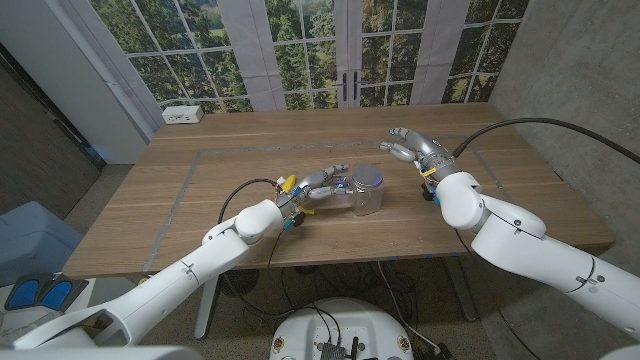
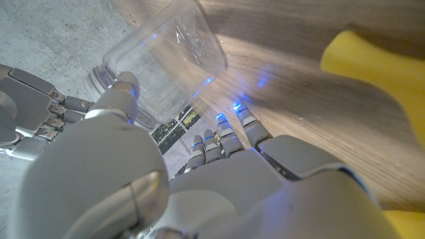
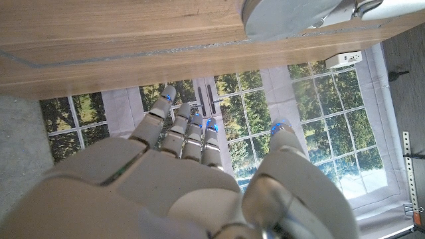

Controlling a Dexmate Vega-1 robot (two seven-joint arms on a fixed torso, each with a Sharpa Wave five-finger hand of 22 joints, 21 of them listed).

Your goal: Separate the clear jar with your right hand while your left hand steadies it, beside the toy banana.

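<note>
The clear plastic jar with a silvery-grey round lid [image 1: 368, 190] stands upright near the middle of the wooden table [image 1: 200, 180], its walls see-through so the wood grain shows through them. In the left wrist view the jar's transparent body [image 2: 166, 56] looks ribbed near one end and catches blue glints from the lights on the fingers.

The left hand [image 1: 320, 185] lies just beside the jar on its left flank, fingers reaching toward the wall; whether they press the plastic or merely sit against it I cannot tell from these pictures. The yellow toy banana [image 1: 288, 186] lies close behind that hand, near the wrist, and shows in the left wrist view as a broad yellow shape [image 2: 378, 73] on the wood.

The right hand [image 1: 408, 146] hangs above the table, beyond and to the right of the jar and apart from it, fingers spread and holding nothing. Its own wrist view shows the fingers [image 3: 179, 129] parted against the windows, with the grey lid [image 3: 292, 16] at the picture's edge.

The jar sits inside a thin taped rectangle [image 1: 180, 200] marked on the tabletop, well away from every table edge, with bare wood in front and to the right. A white power strip [image 1: 182, 114] rests at the far left corner.
</note>
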